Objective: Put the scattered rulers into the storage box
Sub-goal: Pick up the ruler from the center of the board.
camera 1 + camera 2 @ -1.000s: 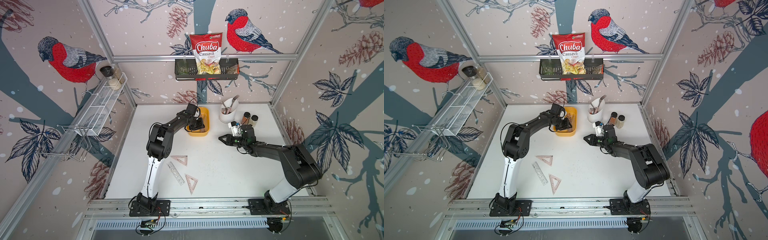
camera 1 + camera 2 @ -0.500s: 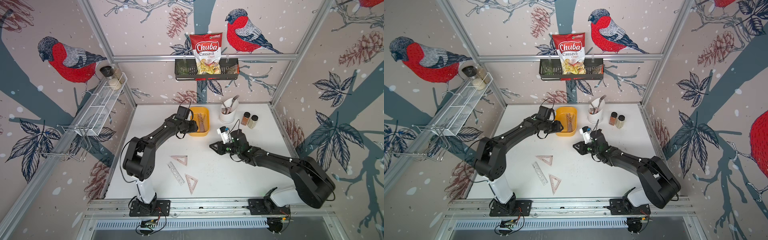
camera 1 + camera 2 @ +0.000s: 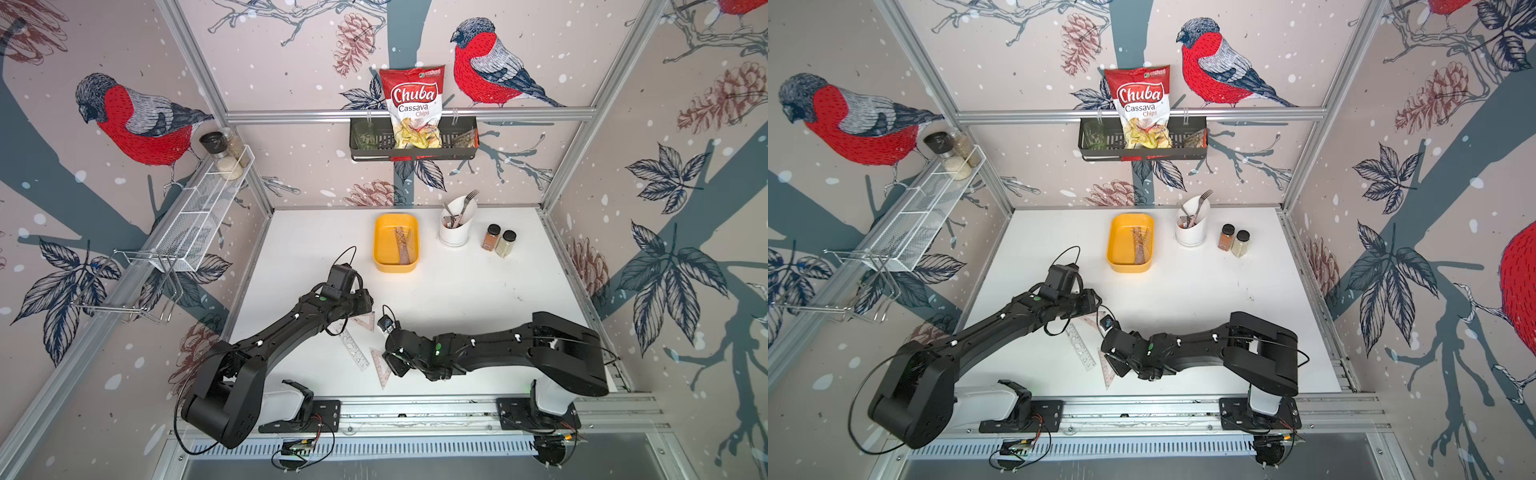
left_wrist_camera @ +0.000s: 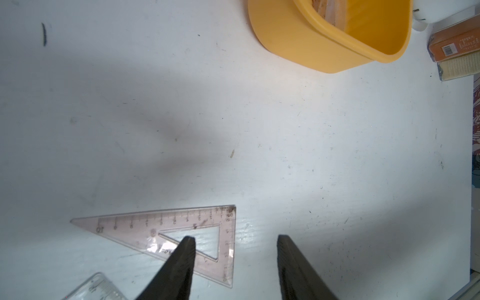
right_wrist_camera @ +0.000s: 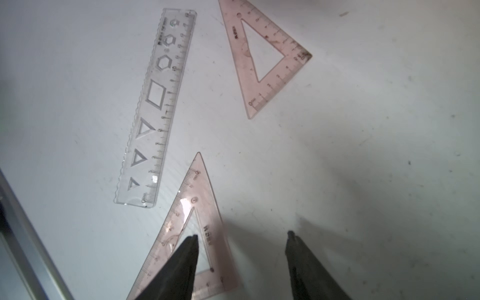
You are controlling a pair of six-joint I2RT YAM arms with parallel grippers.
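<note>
Held left fingers (image 4: 179, 267) and right fingers (image 5: 181, 267) spread over flat set squares (image 5: 202, 187), well apart from storage box (image 3: 395, 268); risked skidding thin plastic.

Chip bag (image 3: 413, 106): "Chuba Cassava Chips", white and dark lettering on red.
Pink set square (image 4: 145, 224): scale numbered up to 10.
Clear ruler (image 5: 168, 111): numbered scale, figures blurred.
Spice jar (image 4: 454, 45): barcode, and possibly small print, unreadable.

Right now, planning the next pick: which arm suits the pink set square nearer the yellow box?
Left: the open left tool hangs over that set square; the right tool hangs over the other set square.
</note>
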